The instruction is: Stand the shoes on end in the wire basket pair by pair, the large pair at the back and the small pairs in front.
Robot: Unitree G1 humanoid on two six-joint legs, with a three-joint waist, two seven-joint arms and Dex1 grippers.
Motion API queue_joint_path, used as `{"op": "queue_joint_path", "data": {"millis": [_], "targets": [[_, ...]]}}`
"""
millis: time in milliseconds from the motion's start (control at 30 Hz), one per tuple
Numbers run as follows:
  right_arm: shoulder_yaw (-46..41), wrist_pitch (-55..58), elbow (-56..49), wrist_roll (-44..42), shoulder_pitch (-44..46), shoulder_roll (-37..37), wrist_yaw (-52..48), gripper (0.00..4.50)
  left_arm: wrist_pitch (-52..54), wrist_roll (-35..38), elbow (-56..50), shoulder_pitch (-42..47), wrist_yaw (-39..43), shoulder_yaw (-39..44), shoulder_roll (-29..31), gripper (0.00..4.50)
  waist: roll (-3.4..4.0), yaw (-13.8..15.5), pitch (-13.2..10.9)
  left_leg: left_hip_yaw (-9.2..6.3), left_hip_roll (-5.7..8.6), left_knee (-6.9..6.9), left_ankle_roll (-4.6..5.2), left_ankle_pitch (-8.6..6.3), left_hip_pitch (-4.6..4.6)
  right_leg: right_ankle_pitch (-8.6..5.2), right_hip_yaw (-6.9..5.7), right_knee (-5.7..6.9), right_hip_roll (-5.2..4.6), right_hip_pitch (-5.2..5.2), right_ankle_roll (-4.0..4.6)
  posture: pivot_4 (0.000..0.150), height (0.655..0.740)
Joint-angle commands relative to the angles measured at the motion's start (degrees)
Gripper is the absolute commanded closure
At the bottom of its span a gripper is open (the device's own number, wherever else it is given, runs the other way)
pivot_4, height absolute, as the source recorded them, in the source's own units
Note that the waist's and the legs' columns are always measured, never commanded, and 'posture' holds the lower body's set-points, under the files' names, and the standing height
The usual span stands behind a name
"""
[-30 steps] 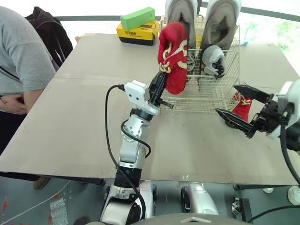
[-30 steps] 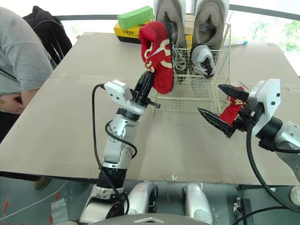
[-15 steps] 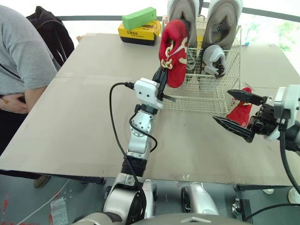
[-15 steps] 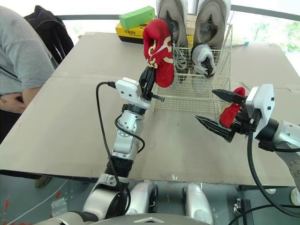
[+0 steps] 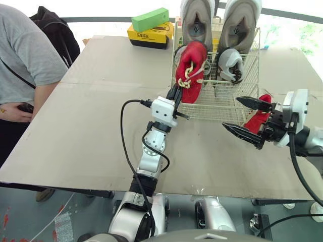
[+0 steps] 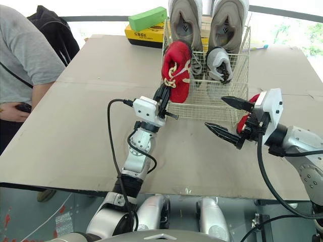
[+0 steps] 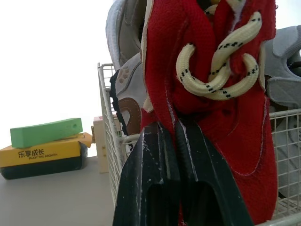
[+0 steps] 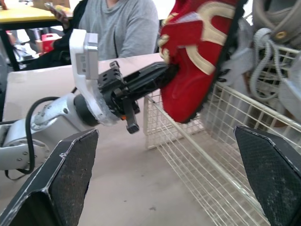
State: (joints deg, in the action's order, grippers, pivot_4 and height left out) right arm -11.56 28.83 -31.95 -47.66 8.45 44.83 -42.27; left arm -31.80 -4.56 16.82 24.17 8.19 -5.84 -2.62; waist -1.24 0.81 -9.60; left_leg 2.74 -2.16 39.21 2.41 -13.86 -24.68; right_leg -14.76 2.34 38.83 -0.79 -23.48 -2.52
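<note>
Red shoe (image 5: 191, 73), held by left fingers (image 7: 146, 183), at basket (image 5: 224, 103)

Your left arm (image 5: 150, 154) rises nearly upright from below, elbow low, forearm leaning slightly to the right, with the white wrist (image 5: 164, 108) at the top. Your left gripper (image 5: 175, 94) points up and forward, its two black fingers (image 7: 150, 179) pressed together on the red shoe (image 5: 191, 70). Your right arm (image 5: 309, 137) comes in from the right, forearm roughly level. Your right gripper (image 5: 230, 112) points toward your left, fingers (image 8: 66, 179) spread wide, one above the other, holding nothing.
</note>
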Motion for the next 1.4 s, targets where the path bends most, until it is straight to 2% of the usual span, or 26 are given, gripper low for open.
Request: {"op": "queue_joint_path", "data": {"millis": [33, 100, 167, 200, 300, 333, 367, 400, 433, 467, 500, 633, 767, 867, 967, 1133, 1267, 1400], "targets": [[-0.3, -0.3, 0.0, 0.5, 1.3, -0.3, -0.8, 0.0, 0.8, 1.0, 0.7, -1.9, 0.4, -0.6, -0.1, 4.44, 0.0, 0.0, 0.0, 0.01, 0.0, 0.0, 0.0, 0.0, 0.0, 0.0, 0.01, 0.0, -0.01, 0.0, 0.0, 0.15, 0.74], [-0.1, -0.3, 0.2, 0.6, 1.5, -0.5, -1.0, 0.0, 2.0, 2.0, -0.6, -3.0, 1.4, -1.0, 0.2, 4.44, 0.01, -0.1, 0.0, 0.03, 0.0, 0.0, 0.0, 0.0, 0.02, 0.0, 0.02, 0.0, -0.02, 0.01, -0.01, 0.15, 0.74], [0.0, -0.4, 0.5, 0.9, 1.4, -0.7, -1.4, 0.0, 4.2, 6.3, -3.6, -4.4, 5.2, -1.5, 0.5, 4.44, 0.02, -0.1, 0.0, 0.01, -0.01, 0.0, 0.0, 0.0, 0.03, 0.0, 0.01, 0.01, -0.02, 0.01, 0.0, 0.15, 0.74], [0.1, -0.5, 0.7, 1.1, 1.3, -0.8, -1.5, 0.0, 5.8, 7.7, -5.7, -5.3, 6.0, -1.6, 0.7, 3.68, 0.03, -0.1, 0.0, 0.01, -0.02, -0.01, 0.0, 0.0, 0.03, 0.0, 0.01, 0.02, -0.01, 0.01, 0.0, 0.15, 0.74], [0.4, -0.4, 1.1, 1.5, 1.6, -1.3, -2.0, 0.0, 10.3, 7.9, -12.4, -8.2, 5.3, -1.2, 1.8, 2.67, 0.05, -0.3, 0.0, 0.02, -0.03, -0.01, 0.0, 0.0, 0.03, 0.0, 0.02, 0.01, -0.01, 0.01, 0.0, 0.15, 0.74], [0.5, -0.5, 1.5, 1.8, 1.8, -1.4, -2.2, 0.0, 12.0, 7.3, -15.5, -9.5, 4.7, -0.7, 2.4, 2.07, 0.05, -0.5, 0.0, 0.03, -0.03, -0.01, 0.0, 0.0, 0.03, 0.0, 0.03, 0.01, -0.01, 0.0, 0.0, 0.15, 0.74], [0.8, -0.5, 2.0, 2.1, 2.0, -1.5, -2.5, 0.0, 13.4, 6.9, -18.0, -10.7, 4.2, -0.7, 2.8, 1.67, 0.05, -0.9, 0.1, 0.03, -0.05, -0.01, 0.0, 0.0, 0.05, 0.0, 0.04, 0.02, 0.0, 0.0, 0.0, 0.15, 0.74], [1.2, -0.5, 2.5, 2.5, 2.2, -1.6, -2.8, 0.0, 15.8, 8.6, -22.4, -12.6, 5.4, -0.2, 4.4, 1.21, 0.06, -1.3, 0.1, 0.02, -0.06, -0.03, 0.0, 0.0, 0.06, 0.0, 0.05, 0.03, 0.01, 0.0, 0.0, 0.15, 0.74], [1.5, -0.3, 2.9, 2.7, 2.3, -1.7, -3.2, 0.0, 18.7, 11.4, -26.4, -14.1, 6.8, 0.3, 5.7, 0.97, 0.06, -1.7, 0.1, 0.01, -0.08, -0.04, 0.0, 0.0, 0.07, 0.0, 0.04, 0.04, 0.02, 0.0, 0.0, 0.15, 0.74], [1.8, -0.2, 3.3, 2.8, 2.5, -1.7, -3.5, 0.0, 21.5, 14.3, -29.7, -15.0, 8.1, 0.8, 6.9, 0.33, 0.07, -2.0, 0.1, 0.02, -0.13, -0.05, -0.01, -0.01, 0.08, 0.0, 0.08, 0.06, 0.08, -0.01, 0.01, 0.15, 0.74], [1.7, -0.3, 3.5, 2.8, 2.3, -1.6, -3.9, 0.0, 23.6, 16.1, -32.1, -15.8, 8.8, 0.9, 7.6, 0.03, 0.08, -2.0, 0.1, 0.02, -0.17, -0.08, -0.01, -0.01, 0.11, 0.0, 0.09, 0.07, 0.08, -0.01, 0.01, 0.15, 0.74], [2.5, -0.5, 4.2, 4.5, 2.4, -1.7, -4.4, 0.0, 29.1, 20.7, -37.1, -15.6, 10.6, 3.6, 11.3, 0.03, 0.09, -1.1, 0.1, -0.08, -0.17, -0.09, -0.03, 0.01, 0.07, 0.0, -0.05, 0.09, 0.09, -0.03, 0.02, 0.15, 0.74], [1.8, 2.0, 1.3, 3.1, 1.6, -1.5, -2.9, 0.0, 37.9, 32.2, -40.0, -13.9, 19.1, 3.5, 15.9, 0.03, 0.09, -1.0, 0.1, 0.04, -0.04, -0.04, -0.02, 0.0, 0.02, 0.0, 0.01, 0.01, -0.08, -0.02, 0.01, 0.15, 0.74], [2.3, 3.0, 0.2, 4.4, 1.5, -1.5, -1.3, 0.0, 42.0, 30.8, -40.9, -11.8, 21.3, 3.2, 20.9, 0.03, 0.09, -1.1, 0.1, 0.0, -0.03, -0.05, -0.01, 0.0, 0.0, -0.01, -0.04, 0.01, -0.1, -0.02, 0.0, 0.15, 0.74], [0.3, 3.7, -0.9, 4.5, -1.2, -0.8, -0.9, 0.0, 49.9, 31.7, -40.9, -3.5, 24.8, 1.5, 25.9, 0.03, 0.06, -0.9, 0.0, -0.04, -0.05, -0.05, -0.02, 0.0, 0.03, -0.01, -0.04, 0.04, 0.01, -0.03, 0.01, 0.15, 0.74], [-4.7, 3.0, -7.1, 1.8, -6.8, -0.8, -0.4, 0.0, 59.4, 28.9, -37.3, 11.0, 27.0, -2.4, 29.4, 0.03, 0.05, -0.1, 0.0, -0.02, 0.0, -0.04, -0.02, 0.0, -0.03, -0.02, -0.03, -0.04, -0.01, -0.03, -0.01, 0.15, 0.74], [-6.7, 2.6, -10.4, 0.9, -10.1, -1.3, 0.0, 0.0, 62.4, 25.3, -34.6, 15.7, 30.3, -7.0, 31.7, 0.03, 0.1, -0.6, 0.1, 0.0, 0.0, -0.11, -0.02, 0.0, 0.03, -0.03, 0.03, -0.04, 0.04, -0.03, -0.02, 0.15, 0.74], [-7.0, 2.1, -10.5, 1.5, -9.5, -1.7, 1.6, 0.0, 59.7, 19.7, -28.5, 21.3, 33.0, -10.8, 31.5, 0.03, 0.05, -0.7, 0.0, -0.05, -0.02, -0.11, -0.03, 0.01, 0.0, -0.03, -0.03, 0.0, 0.1, -0.07, 0.0, 0.15, 0.74]]}}
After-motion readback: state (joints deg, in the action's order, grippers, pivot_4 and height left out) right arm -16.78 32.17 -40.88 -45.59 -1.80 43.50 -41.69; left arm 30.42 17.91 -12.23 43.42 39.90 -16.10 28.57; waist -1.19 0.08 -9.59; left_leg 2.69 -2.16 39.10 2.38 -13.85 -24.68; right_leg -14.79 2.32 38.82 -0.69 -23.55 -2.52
